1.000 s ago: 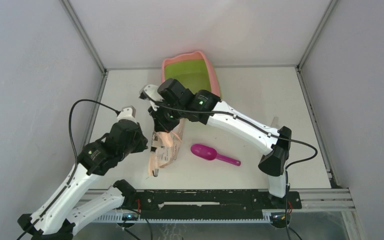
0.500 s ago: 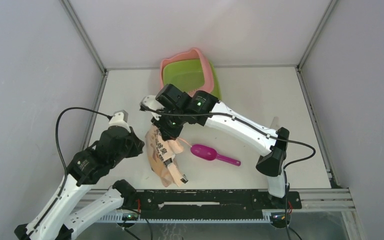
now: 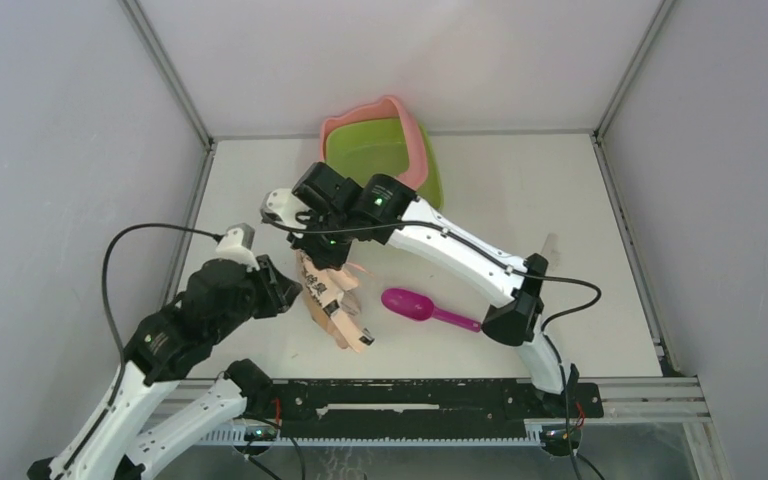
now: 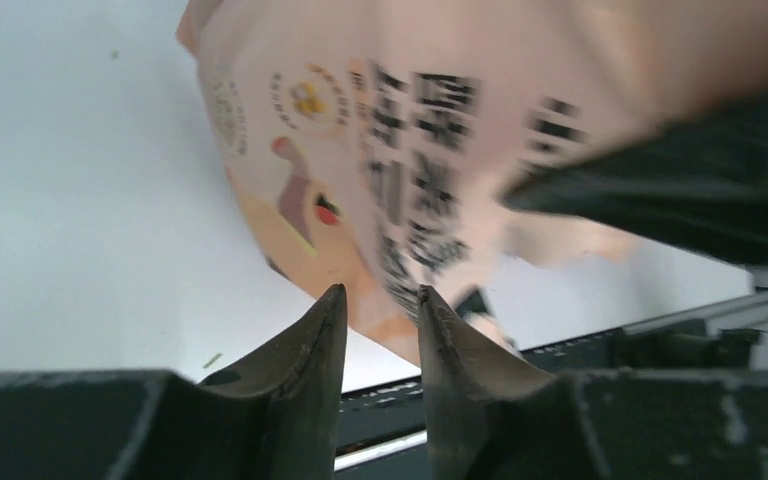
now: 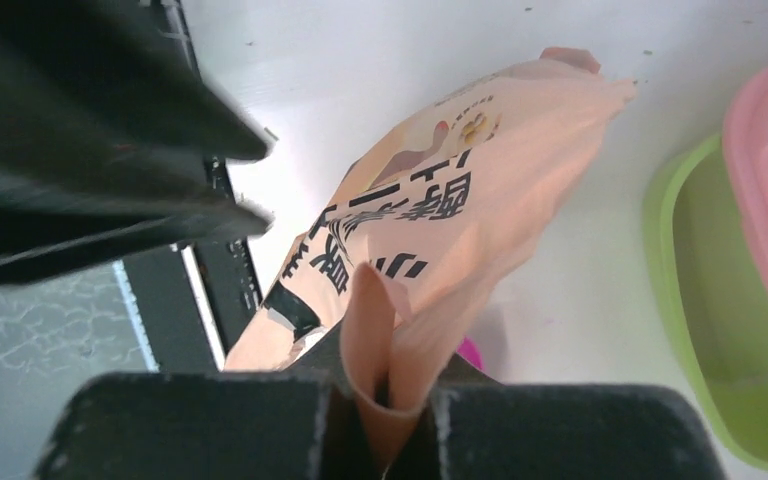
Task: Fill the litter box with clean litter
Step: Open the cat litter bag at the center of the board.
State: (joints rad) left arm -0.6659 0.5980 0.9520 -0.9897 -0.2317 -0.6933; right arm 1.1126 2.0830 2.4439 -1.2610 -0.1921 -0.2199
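The litter box [image 3: 421, 152], with its pink rim and lime-green basin [image 5: 720, 330], stands at the back of the table. No litter shows in the basin. A peach-pink printed bag [image 3: 335, 305] hangs tilted over the table in front of it. My right gripper [image 3: 322, 258] is shut on the bag's folded top edge [image 5: 390, 395]. My left gripper [image 4: 380, 292] sits just left of the bag [image 4: 390, 150], open with a narrow gap. Nothing lies between its fingers [image 4: 325, 335].
A magenta scoop [image 3: 415, 305] lies on the table right of the bag. The black rail [image 3: 410, 400] runs along the near edge, close under the bag's lower end. White walls enclose the table on three sides.
My left gripper has opened and hardly moved. The right gripper kept hold of the bag, and the bag tipped from upright to slanted.
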